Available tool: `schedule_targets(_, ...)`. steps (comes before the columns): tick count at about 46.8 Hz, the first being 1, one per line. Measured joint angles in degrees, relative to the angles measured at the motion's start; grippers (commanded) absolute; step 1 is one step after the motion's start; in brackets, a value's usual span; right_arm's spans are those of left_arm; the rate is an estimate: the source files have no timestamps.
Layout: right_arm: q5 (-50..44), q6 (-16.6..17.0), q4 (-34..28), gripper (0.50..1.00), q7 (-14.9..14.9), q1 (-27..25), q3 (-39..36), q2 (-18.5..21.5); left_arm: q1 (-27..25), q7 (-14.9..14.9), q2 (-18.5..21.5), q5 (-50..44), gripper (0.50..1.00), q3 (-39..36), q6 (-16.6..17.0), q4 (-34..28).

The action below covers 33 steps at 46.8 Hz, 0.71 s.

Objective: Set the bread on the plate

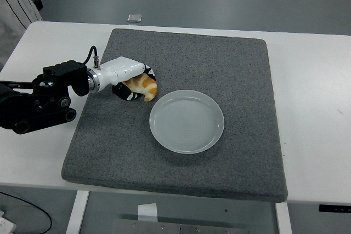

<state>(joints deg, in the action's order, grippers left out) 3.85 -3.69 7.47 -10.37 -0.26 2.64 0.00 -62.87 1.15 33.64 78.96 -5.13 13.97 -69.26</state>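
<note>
The bread [144,87] is a small golden-brown croissant on the grey mat [181,108], just left of and above the pale round plate [186,121]. My left hand [133,83] has a white back and black fingers, and its fingers are curled around the bread. The hand covers the bread's left part, and I cannot tell whether the bread is lifted off the mat. The plate holds nothing. My right arm is out of view.
The grey mat covers most of the white table [312,97]. A small clear object [134,18] lies on the floor beyond the table's far edge. A white-clothed figure [13,4] stands at the top left corner.
</note>
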Motion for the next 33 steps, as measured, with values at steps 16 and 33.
schedule_targets(16, 0.0, 0.0, 0.0, 0.932, 0.0, 0.0, 0.0, 0.0, -0.9, 0.1, 1.8, -0.2, 0.500, 0.8, 0.1, 0.2)
schedule_targets(33, 0.0, 0.0, 0.0, 0.932, 0.0, 0.0, 0.0, 0.0, -5.3, 0.1, 6.0, -1.4, 0.500, 3.7, -4.8, -3.5)
